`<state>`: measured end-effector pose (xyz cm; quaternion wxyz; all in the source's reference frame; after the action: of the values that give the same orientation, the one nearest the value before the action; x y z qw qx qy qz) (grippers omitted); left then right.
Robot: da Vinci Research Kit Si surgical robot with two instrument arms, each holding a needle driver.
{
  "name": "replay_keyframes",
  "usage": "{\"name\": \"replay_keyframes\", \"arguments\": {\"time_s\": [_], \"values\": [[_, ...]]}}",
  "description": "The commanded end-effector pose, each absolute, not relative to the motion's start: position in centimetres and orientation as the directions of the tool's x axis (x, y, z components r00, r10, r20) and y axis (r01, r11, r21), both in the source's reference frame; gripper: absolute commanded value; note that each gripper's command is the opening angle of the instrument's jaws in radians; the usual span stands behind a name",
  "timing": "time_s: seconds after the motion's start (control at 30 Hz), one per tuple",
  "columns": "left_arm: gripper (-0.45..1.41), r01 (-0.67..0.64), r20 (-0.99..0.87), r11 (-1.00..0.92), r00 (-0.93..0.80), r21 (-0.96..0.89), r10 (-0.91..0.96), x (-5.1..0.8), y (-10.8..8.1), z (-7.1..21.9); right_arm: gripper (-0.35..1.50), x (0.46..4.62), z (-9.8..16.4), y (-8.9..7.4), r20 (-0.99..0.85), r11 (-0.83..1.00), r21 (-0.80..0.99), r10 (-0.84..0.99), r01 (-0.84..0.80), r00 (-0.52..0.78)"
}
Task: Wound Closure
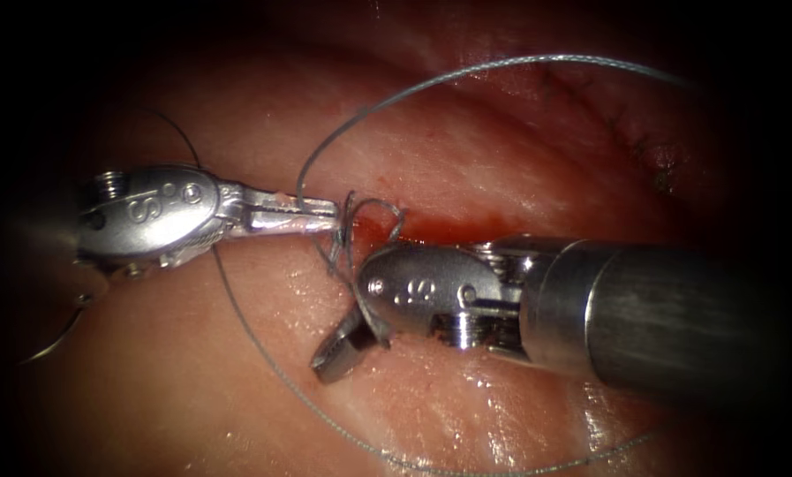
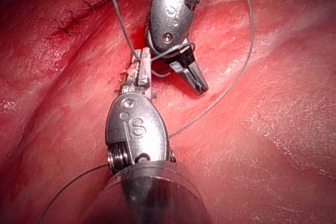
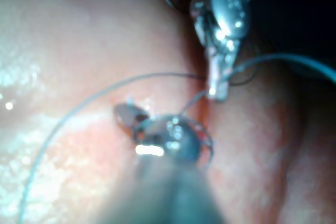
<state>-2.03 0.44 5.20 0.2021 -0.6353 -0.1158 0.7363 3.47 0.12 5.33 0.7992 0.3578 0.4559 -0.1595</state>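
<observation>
Endoscope view, centre: the left tool (image 1: 320, 212) enters from the left of the frame with its jaws clenched on the thread (image 1: 466, 72) at the very tips, just beside the cut (image 1: 431, 228). From that hold the thread rises in a wide arc toward the upper right of the frame; a second strand sweeps under the left tool and along the bottom of the frame. The right tool (image 1: 338, 353) enters from the right, its jaws pointing down-left over the tissue (image 1: 237, 106) below the cut; they look slightly parted and appear to hold nothing, though their inner faces are poorly seen. Loops of thread lie wound around the right tool's wrist, between the two tools. A thin curved sliver at the far left edge may be the needle, but it is too dim to tell. Red fluid (image 1: 440, 231) pools in the cut beside the right tool. At the upper right of the frame sits a finished row of stitches (image 1: 652, 159).

Handling: the thread is light, limp and fine, and probably slick where wet; it is best held flat between the jaw tips, as the left tool (image 2: 140, 72) does in its wrist view. The tissue is soft and moist and would likely tear under a hard pull.
</observation>
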Motion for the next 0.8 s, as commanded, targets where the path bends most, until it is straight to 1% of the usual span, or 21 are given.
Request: {"name": "replay_keyframes", "arguments": {"time_s": [0.03,0.13,0.17,0.2,0.6,0.8], "values": [[-0.45,-0.148,-0.889,-0.892,-0.111,-0.427,0.444,-2.08,0.3,5.3,-0.35,3.43,5.3,0.2,-0.851,0.715,0.422,0.099,0.558,0.516],[-0.45,-0.136,-0.895,-0.899,-0.117,-0.416,0.431,-2.0,0.0,5.3,-0.35,3.2,5.2,0.5,-0.866,0.764,0.43,0.2,0.48,0.458],[-0.45,-0.136,-0.895,-0.899,-0.117,-0.416,0.431,-2.0,0.0,5.3,-0.35,3.2,5.2,0.5,-0.866,0.764,0.43,0.2,0.48,0.458],[-0.45,-0.129,-0.894,-0.899,-0.119,-0.419,0.433,-1.92,-0.1,5.3,-0.35,3.11,5.3,0.6,-0.861,0.78,0.437,0.219,0.448,0.459],[-0.45,-0.127,-0.889,-0.896,-0.127,-0.425,0.44,-1.52,-0.8,5.0,-0.35,2.94,5.6,0.9,-0.83,0.81,0.471,0.271,0.35,0.488],[-0.45,-0.136,-0.886,-0.893,-0.128,-0.429,0.446,-1.52,-1.1,4.9,-0.35,2.89,5.8,1.1,-0.817,0.82,0.479,0.285,0.314,0.501]]}}
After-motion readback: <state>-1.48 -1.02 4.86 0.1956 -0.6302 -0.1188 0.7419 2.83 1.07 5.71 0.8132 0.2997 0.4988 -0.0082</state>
